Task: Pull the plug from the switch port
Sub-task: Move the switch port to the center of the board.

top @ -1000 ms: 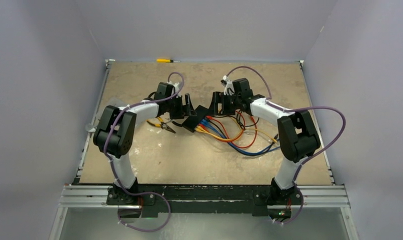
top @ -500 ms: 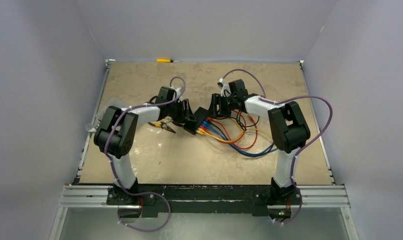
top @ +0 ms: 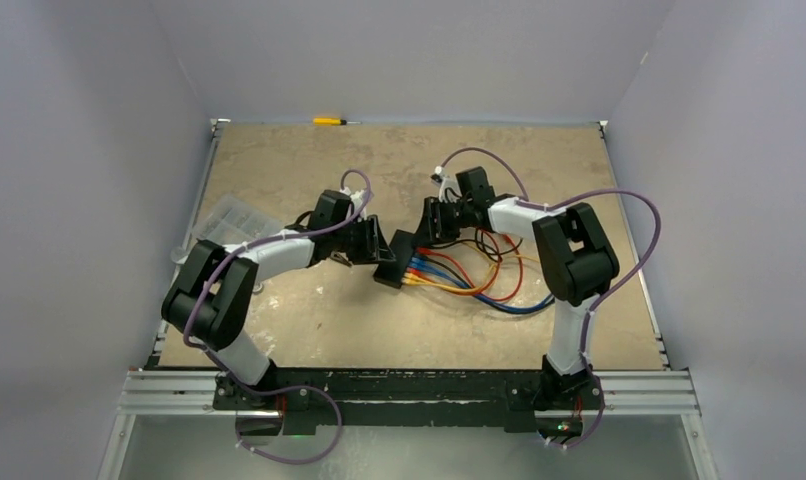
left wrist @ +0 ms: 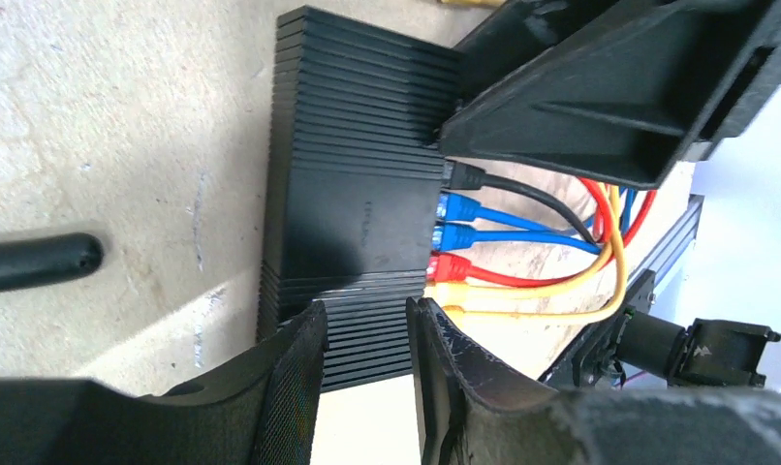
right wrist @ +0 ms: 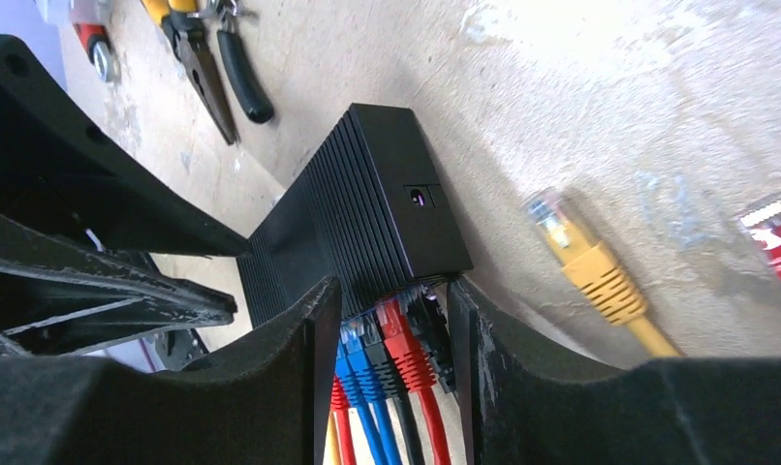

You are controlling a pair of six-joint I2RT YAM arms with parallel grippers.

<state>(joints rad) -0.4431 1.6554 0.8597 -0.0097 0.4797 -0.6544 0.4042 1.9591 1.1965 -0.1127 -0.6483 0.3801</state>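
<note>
Two fingers of the left gripper [left wrist: 364, 308] stand close together with a narrow gap between them. Their tips sit over the ribbed top at one end of the switch [left wrist: 353, 184], and I cannot tell whether they press on it. The right gripper [right wrist: 394, 286] stands wider, its fingers flanking the plugs [right wrist: 398, 334] seated in the port face, with blue, red and black ones between them. The view is too tight to say whether the pads squeeze them. The switch lies flat in the middle of the bench [top: 539, 170], its cables [top: 474, 283] fanning toward the right arm. A loose yellow plug [right wrist: 590, 262] lies near the switch, pliers [right wrist: 198, 68] lie on its far side, and a clear compartment box [top: 229, 218] sits well apart by the left edge.
</note>
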